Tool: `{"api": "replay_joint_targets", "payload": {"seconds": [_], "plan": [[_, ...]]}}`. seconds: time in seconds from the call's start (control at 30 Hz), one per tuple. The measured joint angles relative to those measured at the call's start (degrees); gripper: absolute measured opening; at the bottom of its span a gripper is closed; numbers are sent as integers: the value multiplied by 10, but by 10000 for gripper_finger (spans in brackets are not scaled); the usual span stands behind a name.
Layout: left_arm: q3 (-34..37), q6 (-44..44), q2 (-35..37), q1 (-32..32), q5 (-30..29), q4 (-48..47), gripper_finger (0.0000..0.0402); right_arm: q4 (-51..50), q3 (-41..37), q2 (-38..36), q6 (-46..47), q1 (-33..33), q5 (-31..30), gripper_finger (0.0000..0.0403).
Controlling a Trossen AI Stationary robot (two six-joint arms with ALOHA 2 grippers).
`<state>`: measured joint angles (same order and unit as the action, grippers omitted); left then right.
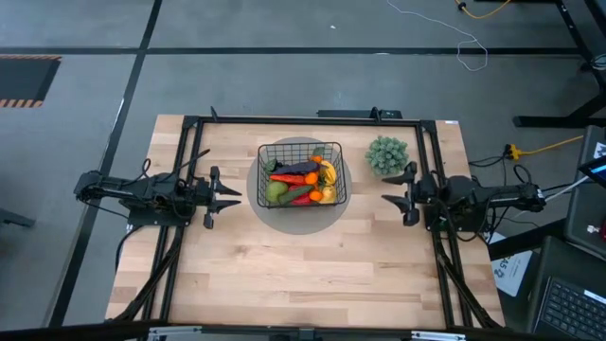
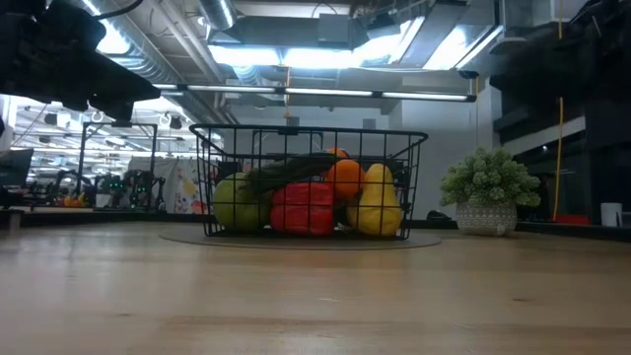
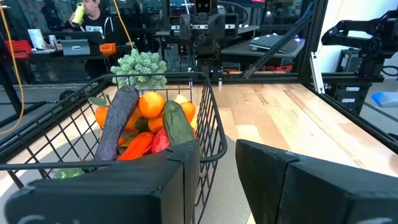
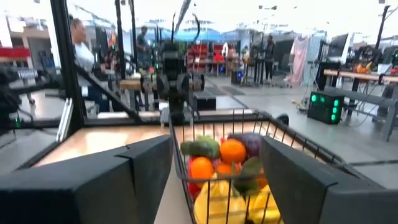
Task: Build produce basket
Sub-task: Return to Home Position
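Note:
The black wire basket [image 1: 299,146] stands on a grey round disc [image 1: 284,220] at the table's middle, toward the far edge. Inside it lies the produce [image 1: 301,180]: a green apple [image 2: 237,202], a red pepper [image 2: 302,207], a yellow pear [image 2: 379,202], tangerines [image 2: 345,177], a purple eggplant [image 3: 118,121] and a green cucumber [image 3: 177,121]. My left gripper [image 1: 237,196] hovers level, left of the basket and clear of it. It is open, with nothing between its fingers [image 3: 217,162]. My right gripper [image 1: 386,198] hovers level to the basket's right, open wide and empty [image 4: 216,162].
A pale-green bushy plant in a pot [image 1: 387,154] stands just right of the basket, close to my right gripper. A black metal frame [image 1: 303,119] runs around the table's far edge and both sides. Bare wood [image 1: 303,275] stretches from the disc to the near edge.

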<state>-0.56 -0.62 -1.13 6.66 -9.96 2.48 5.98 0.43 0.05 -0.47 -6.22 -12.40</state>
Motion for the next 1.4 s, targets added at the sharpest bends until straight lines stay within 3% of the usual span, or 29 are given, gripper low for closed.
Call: {"api": "replay_joint_targets", "payload": {"seconds": [1.4], "plan": [[0, 0, 0, 0, 0, 0, 94, 15, 0, 0, 0, 0, 0, 239]]}}
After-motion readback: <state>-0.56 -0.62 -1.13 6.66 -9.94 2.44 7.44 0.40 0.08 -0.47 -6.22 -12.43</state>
